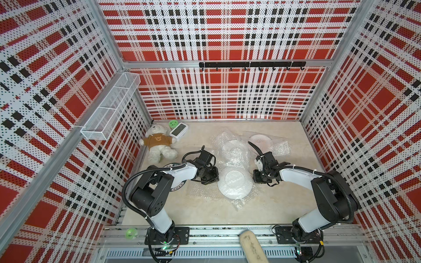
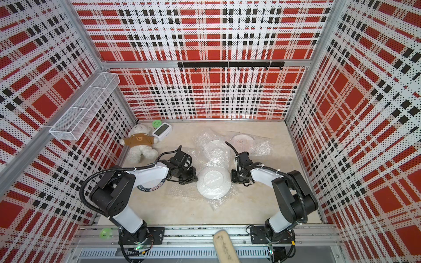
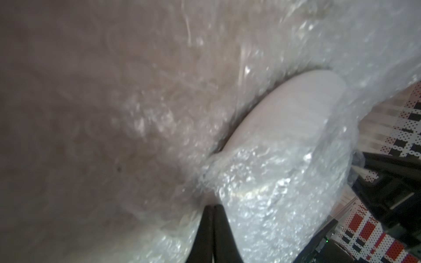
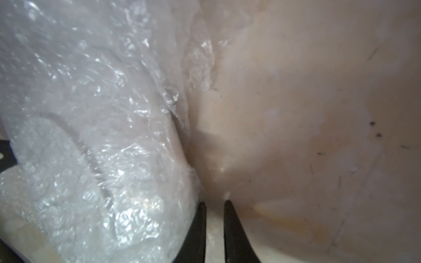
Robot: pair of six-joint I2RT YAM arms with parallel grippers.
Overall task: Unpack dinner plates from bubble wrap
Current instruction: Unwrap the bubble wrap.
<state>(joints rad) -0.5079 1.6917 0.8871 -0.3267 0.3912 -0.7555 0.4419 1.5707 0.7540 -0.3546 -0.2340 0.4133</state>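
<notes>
A white dinner plate (image 1: 234, 182) lies in the middle of the table, still wrapped in clear bubble wrap (image 1: 241, 201). My left gripper (image 3: 213, 206) is at its left rim, shut, fingertips pinched together on a fold of the bubble wrap (image 3: 273, 193). My right gripper (image 4: 214, 202) is at the right rim, fingers nearly together with pale bubble wrap (image 4: 102, 136) between them. Two more wrapped plates (image 1: 234, 148) (image 1: 259, 139) lie farther back. A bare plate with a dark lettered rim (image 2: 151, 185) shows under my left arm.
A teddy bear (image 1: 159, 145), a white clock (image 1: 178, 132) and a green disc (image 1: 173, 124) sit in the back left corner. A wire basket (image 1: 111, 107) hangs on the left wall. A green roll (image 1: 131, 232) and a pale wooden handle (image 1: 251, 248) are at the front rail.
</notes>
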